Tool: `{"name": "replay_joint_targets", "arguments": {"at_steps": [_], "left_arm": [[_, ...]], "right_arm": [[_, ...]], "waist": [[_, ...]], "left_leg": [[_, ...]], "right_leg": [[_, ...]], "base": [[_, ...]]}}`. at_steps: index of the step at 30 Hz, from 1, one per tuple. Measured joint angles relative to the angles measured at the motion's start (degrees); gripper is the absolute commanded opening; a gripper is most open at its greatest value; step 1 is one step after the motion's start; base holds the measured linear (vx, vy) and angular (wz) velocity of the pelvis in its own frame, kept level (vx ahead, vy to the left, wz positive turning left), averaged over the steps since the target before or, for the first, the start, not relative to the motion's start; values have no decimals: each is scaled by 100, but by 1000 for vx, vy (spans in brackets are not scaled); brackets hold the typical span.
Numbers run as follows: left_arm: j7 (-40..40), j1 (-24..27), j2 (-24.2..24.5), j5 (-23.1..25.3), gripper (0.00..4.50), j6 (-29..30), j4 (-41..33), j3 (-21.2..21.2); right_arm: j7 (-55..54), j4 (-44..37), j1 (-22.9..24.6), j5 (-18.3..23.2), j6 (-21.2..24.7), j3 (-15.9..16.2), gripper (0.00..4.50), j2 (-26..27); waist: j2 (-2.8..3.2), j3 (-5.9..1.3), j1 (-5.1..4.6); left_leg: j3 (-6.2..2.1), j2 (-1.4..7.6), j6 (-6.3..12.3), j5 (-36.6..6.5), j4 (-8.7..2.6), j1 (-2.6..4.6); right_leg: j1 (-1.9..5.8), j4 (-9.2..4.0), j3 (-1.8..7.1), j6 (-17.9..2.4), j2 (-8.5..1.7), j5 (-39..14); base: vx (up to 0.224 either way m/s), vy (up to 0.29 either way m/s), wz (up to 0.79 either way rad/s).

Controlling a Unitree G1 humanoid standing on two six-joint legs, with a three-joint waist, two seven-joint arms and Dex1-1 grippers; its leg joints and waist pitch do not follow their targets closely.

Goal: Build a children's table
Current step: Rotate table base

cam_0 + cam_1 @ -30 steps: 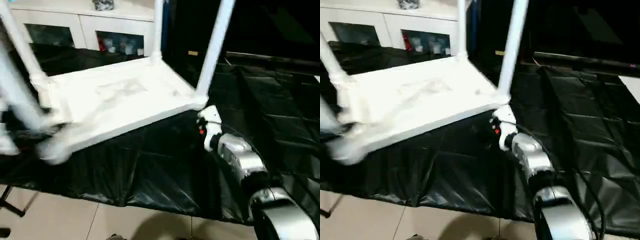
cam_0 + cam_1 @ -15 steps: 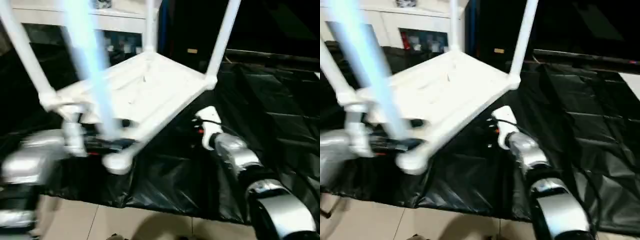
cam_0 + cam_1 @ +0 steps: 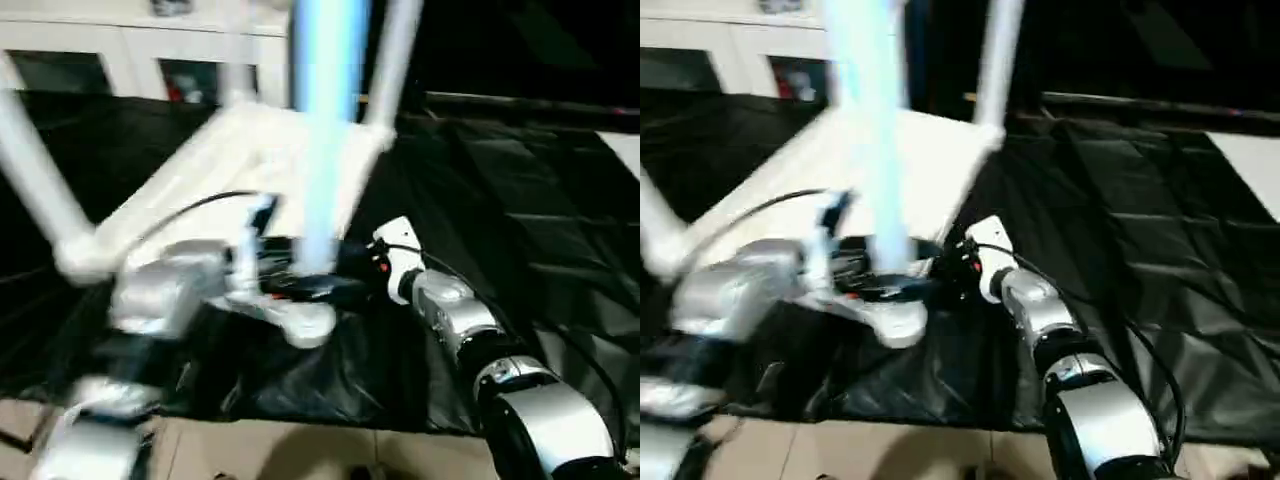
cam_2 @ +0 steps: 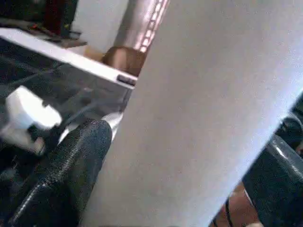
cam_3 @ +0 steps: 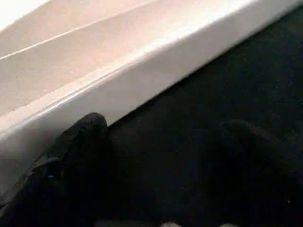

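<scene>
**Table upside down on desk, left end effector around near leg**

White plastic rectangular tabletop lies inverted and tilted on the desk covered in black sheeting, legs pointing up. Left end effector at 9 o'clock of the scene has its open fingers around the long white tubular leg just above its near corner socket; in the left wrist view the leg sits between the black fingers. Right end effector, at 3 o'clock from that socket, is spread wide, holding nothing, its fingers just beside the tabletop's edge. White cabinet with glass doors at 12 o'clock.
</scene>
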Motion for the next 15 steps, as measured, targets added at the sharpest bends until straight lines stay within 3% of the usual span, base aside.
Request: {"name": "replay_joint_targets", "arguments": {"at_steps": [6, 15], "left_arm": [[718, -408, -560, 675, 450, -1143, 697, -184], [1187, -580, -636, 1110, 450, -2081, 1064, -180]], "right_arm": [[-35, 36, 0, 1, -51, -67, 446, -27], [156, -21, 25, 6, -251, -92, 446, -91]], "waist": [[2, -1, -47], [12, -1, 11]], "left_leg": [[-6, -1, 1, 0, 0, -39], [-3, -1, 4, 1, 6, -66]], "right_leg": [[-15, -2, -16, -26, 6, 16], [-57, -1, -16, -35, 0, 22]], "base": [[0, 0, 0], [0, 0, 0]]}}
